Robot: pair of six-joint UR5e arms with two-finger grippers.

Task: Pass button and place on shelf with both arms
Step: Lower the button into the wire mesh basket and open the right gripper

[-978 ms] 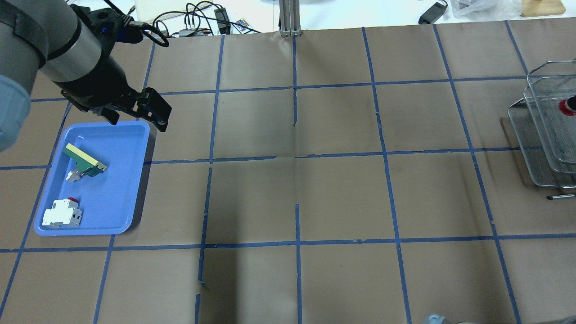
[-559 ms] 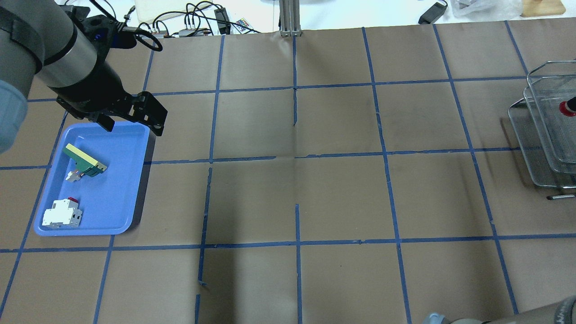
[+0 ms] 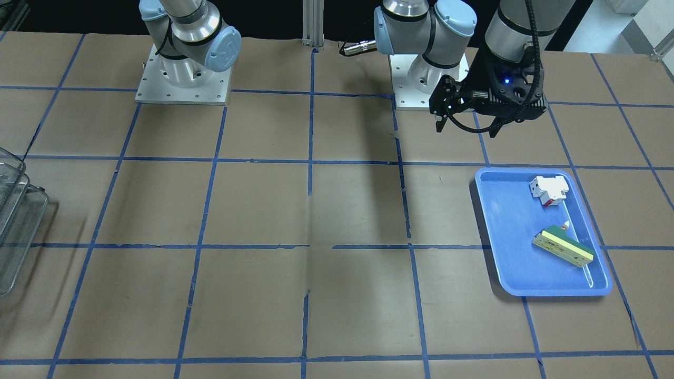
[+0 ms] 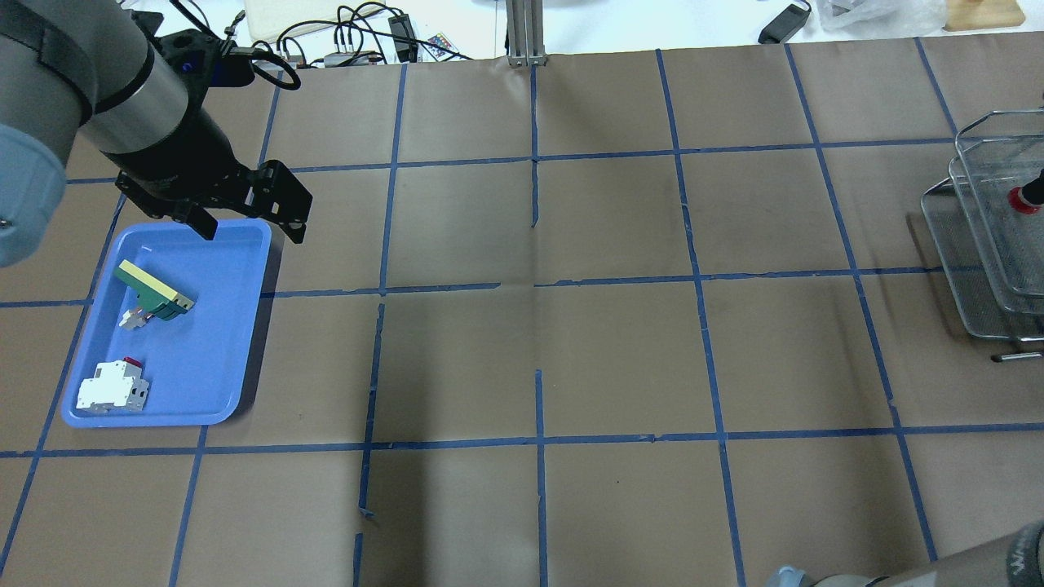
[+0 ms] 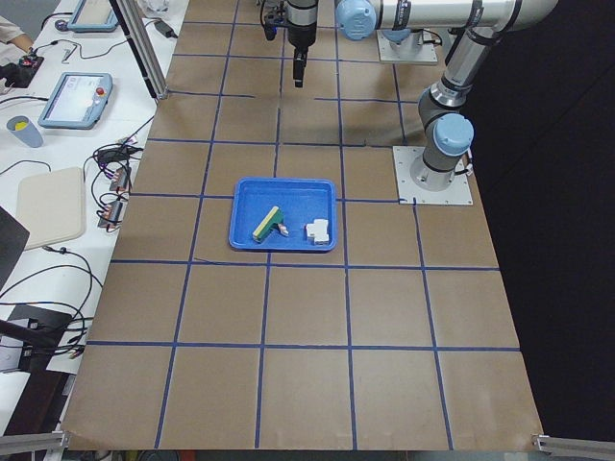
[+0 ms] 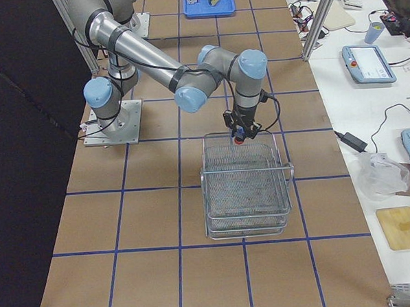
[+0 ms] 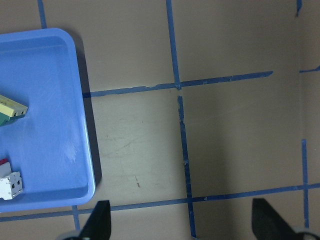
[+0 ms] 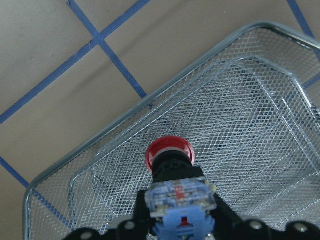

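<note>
The button (image 8: 169,153), with its red head, black collar and clear block, is held by my right gripper (image 8: 181,222), red head pointing down over the top tier of the wire shelf (image 8: 90,145). In the overhead view the button (image 4: 1019,198) shows at the right edge, over the shelf (image 4: 979,253). In the right side view it (image 6: 239,139) sits at the shelf's (image 6: 247,192) far rim. My left gripper (image 4: 249,222) is open and empty, hovering above the far right corner of the blue tray (image 4: 236,326).
The blue tray (image 3: 508,237) holds a white-and-red block (image 3: 549,190) and a green-and-cream bar (image 3: 562,246). Cables and boxes lie beyond the table's far edge (image 4: 351,41). The right arm's elbow (image 4: 979,567) shows at the overhead view's bottom right.
My left gripper shifted slightly left, then back right, staying open over the tray's corner. The right arm's elbow has come into the overhead view's bottom right. The button moved down and slightly sideways.
</note>
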